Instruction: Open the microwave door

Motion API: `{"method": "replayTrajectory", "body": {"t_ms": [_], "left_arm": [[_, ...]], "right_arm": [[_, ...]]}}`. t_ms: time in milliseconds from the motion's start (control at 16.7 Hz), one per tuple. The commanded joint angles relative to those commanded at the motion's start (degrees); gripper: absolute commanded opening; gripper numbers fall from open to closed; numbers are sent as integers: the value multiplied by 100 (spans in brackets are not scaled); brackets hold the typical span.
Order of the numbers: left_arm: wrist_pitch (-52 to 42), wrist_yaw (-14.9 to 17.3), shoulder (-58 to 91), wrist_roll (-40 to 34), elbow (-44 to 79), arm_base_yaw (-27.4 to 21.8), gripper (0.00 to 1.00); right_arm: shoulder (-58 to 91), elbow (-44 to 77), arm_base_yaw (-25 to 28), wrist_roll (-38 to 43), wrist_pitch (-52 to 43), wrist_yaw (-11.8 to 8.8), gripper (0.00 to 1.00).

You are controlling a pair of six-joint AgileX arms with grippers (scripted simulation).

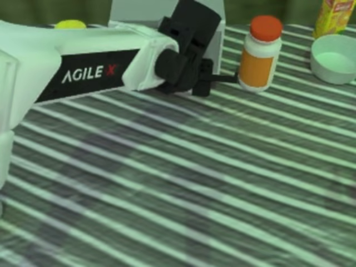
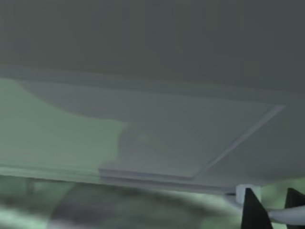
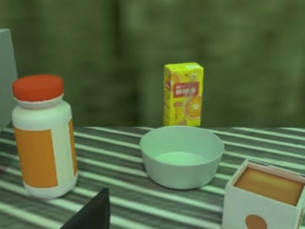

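Observation:
The microwave (image 1: 125, 11) is a pale grey box at the back of the table, and my left arm hides most of it in the top view. My left gripper (image 1: 203, 83) is at its front right corner. In the left wrist view the microwave door (image 2: 157, 129) with its grey window fills the frame. The two dark fingertips of the left gripper (image 2: 274, 210) stand close together, shut on the pale door handle (image 2: 286, 215). Whether the door is ajar I cannot tell. My right arm is parked outside the top view; one dark finger (image 3: 93, 214) shows, with no second one near it.
A white bottle (image 1: 260, 53) with an orange label and a red cap stands just right of the left gripper. Farther right are a pale bowl (image 1: 334, 58) and a yellow juice carton (image 1: 334, 16). A white box (image 3: 267, 195) sits near the right gripper. A yellow object (image 1: 70, 24) lies behind the left arm.

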Motion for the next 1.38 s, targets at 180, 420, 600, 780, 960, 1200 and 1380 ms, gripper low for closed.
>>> {"method": "replayTrajectory", "body": {"t_ms": [180,420,600,780,960,1200,1380], "left_arm": [[0,0,0,0,0,0,0],[0,0,0,0,0,0,0],[0,0,0,0,0,0,0],[0,0,0,0,0,0,0],[19,69,-10,26,-47,-31,0],[171,188,-183,232,-265,38,0],[185,213,-204,273,-326,55,0]], "right_arm": [[0,0,0,0,0,0,100],[0,0,0,0,0,0,100],[0,0,0,0,0,0,100],[0,0,0,0,0,0,100],[0,0,0,0,0,0,100],[0,0,0,0,0,0,100],[0,0,0,0,0,0,100]]}}
